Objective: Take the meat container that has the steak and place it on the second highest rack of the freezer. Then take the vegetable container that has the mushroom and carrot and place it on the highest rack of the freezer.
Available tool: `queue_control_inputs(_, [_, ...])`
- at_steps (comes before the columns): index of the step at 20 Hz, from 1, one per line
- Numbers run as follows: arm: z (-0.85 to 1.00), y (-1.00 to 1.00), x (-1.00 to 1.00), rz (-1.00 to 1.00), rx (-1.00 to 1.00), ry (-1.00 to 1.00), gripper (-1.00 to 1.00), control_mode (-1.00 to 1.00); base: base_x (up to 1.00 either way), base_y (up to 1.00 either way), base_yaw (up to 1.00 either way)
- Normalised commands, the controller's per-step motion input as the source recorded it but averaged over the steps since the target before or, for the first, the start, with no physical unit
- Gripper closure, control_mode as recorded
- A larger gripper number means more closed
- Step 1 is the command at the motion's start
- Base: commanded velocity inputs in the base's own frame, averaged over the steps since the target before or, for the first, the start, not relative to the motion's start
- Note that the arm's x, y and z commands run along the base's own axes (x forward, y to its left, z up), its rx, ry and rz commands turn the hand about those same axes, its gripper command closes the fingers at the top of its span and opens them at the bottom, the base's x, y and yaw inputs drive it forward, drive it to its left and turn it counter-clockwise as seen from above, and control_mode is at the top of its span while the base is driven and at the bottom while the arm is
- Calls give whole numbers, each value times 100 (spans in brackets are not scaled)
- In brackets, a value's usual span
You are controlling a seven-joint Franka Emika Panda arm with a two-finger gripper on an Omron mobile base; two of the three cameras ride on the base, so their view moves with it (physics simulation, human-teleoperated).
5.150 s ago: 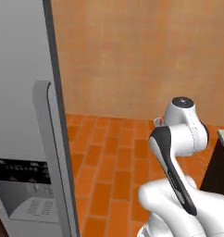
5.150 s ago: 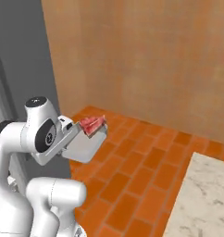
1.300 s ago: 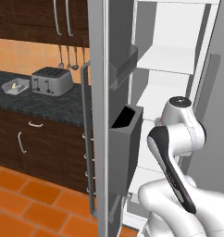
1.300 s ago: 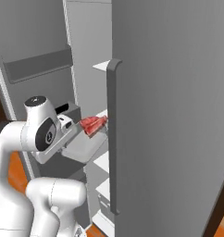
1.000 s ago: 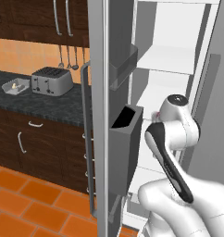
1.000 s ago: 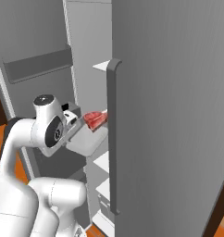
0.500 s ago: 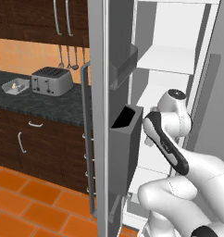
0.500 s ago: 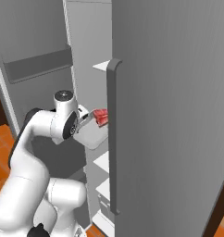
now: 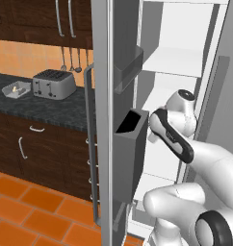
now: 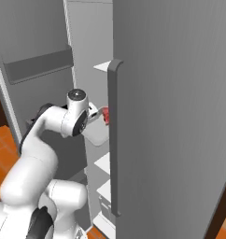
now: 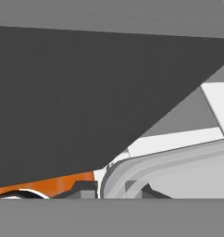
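My claw [image 10: 97, 117] pinches the meat container [image 10: 97, 132], steak [image 10: 105, 116] aboard, just inside the open freezer [image 9: 186, 86]. Step 1 of 2, I judge: next, reach deeper and set it level on the 2nd-highest rack.

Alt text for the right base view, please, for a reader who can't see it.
The white arm reaches into the open freezer, carrying the meat container with the red steak toward the white shelves. The grey freezer door with its long bar handle hides the tray's far end.
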Motion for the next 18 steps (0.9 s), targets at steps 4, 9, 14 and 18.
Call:
queue_control_inputs(4, [0, -15, 46, 0, 0, 0, 100, -100, 0, 0, 0])
queue_control_inputs(9, [0, -23, 60, 1, 0, 0, 100, -100, 0, 0, 0])
queue_control_inputs(14, [0, -36, 56, 0, 0, 0, 100, -100, 0, 0, 0])
queue_control_inputs(18, [-2, -26, 49, 0, 0, 0, 100, -100, 0, 0, 0])
